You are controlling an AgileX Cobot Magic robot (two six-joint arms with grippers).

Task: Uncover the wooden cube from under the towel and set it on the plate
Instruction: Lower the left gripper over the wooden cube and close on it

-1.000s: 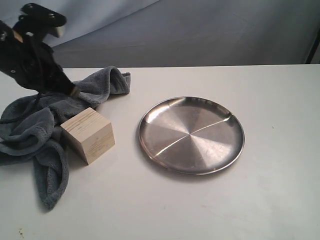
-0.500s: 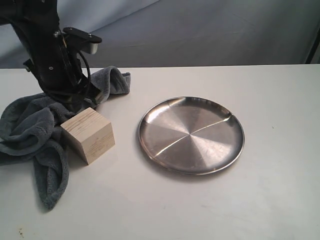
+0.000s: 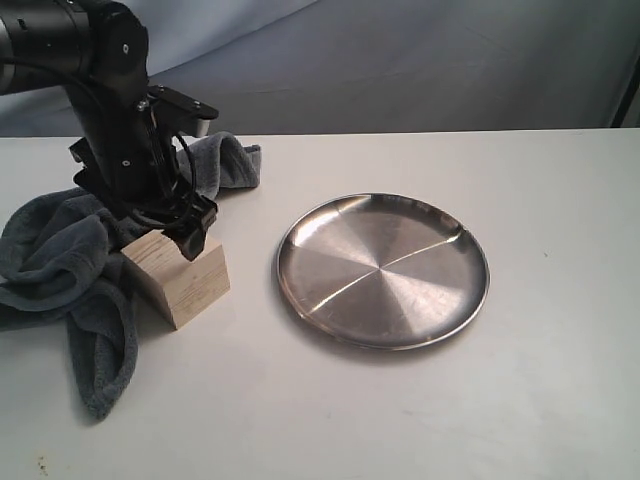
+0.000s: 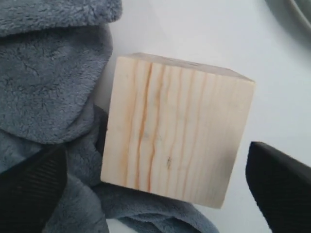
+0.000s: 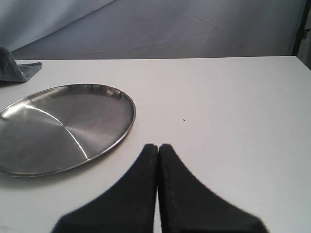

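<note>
The cube (image 3: 185, 280) sits uncovered on the white bench (image 3: 450, 420), its back and left sides nestled against the crumpled towel (image 3: 55, 265). The towel lies bunched on the bench's left side in the exterior view, with one fold trailing toward the front. The left hand (image 3: 183, 236) hangs right at the cube's top, its black arm reaching in from the upper left.

From the left wrist, the hand's two fingers (image 4: 29, 187) stand wide apart, one over the fleece and the other over bare bench. The cube's grained top face lies between them with a gap on each side, and neither finger touches the wood. How far down they reach beside the cube cannot be told.

The plate (image 3: 382, 270) lies flat to the cube's right, near it but apart, its brushed steel catching the light.

In the right wrist view, the right hand (image 5: 158, 162) has its fingers pressed together, tip to tip, held back from the plate, out of the exterior view. A corner of the towel shows beyond the plate.
</note>
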